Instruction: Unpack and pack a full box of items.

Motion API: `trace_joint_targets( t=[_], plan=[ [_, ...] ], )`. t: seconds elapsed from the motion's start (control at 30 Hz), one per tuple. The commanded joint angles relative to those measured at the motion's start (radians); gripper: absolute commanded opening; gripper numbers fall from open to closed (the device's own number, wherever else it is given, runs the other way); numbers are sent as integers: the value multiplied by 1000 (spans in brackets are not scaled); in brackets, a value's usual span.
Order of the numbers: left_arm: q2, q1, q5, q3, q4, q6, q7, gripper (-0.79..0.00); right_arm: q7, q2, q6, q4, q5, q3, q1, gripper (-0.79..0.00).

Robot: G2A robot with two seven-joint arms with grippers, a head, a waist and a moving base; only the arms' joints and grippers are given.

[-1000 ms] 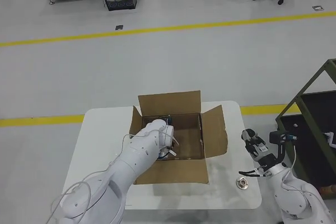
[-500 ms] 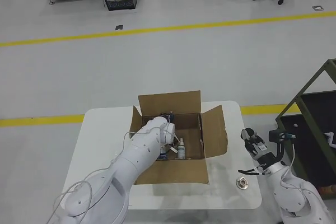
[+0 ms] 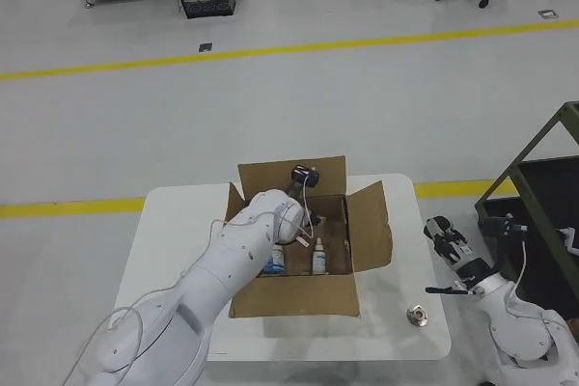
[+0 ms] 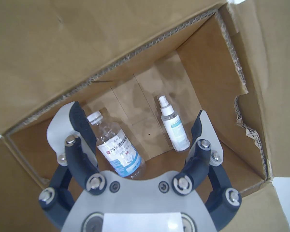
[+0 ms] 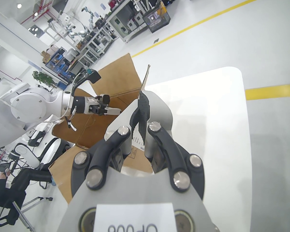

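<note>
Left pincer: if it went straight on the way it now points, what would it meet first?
Probably the bare floor of the cardboard box, between the clear bottle and the spray bottle. The open left pincer points into that gap, though one finger sits near the clear bottle and might graze it.

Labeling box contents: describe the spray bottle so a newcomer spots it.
Find the open cardboard box on the white table. Two bottles are inside; the spray bottle is the slimmer one with a white nozzle, apart from the wider clear bottle with a screw cap.
</note>
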Motion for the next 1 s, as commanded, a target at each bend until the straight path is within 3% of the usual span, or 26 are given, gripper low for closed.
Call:
trace_joint_targets(
  t=[0.0,0.17,0.33,0.47,0.63,0.97],
  plan=[
    [26,18,47,-20,-63,15,4,0,72,5,31,-10,-15,14,-3,-785],
    [106,99,110,-124,-292,-8,-42,0,118,10,67,-34,-13,42,-6,-785],
    [191,231,207,-262,-557,-62,-149,0,103,11,66,-33,-24,42,-8,-785],
    [238,337,234,-375,-739,-106,-232,0,114,11,58,-18,-11,31,-3,-785],
    [275,433,235,-489,-899,-167,-290,0,183,18,40,-10,-53,28,-5,-785],
    [320,549,236,-620,-1052,-316,-383,0,225,23,42,30,-154,-30,7,-785]
  ],
)
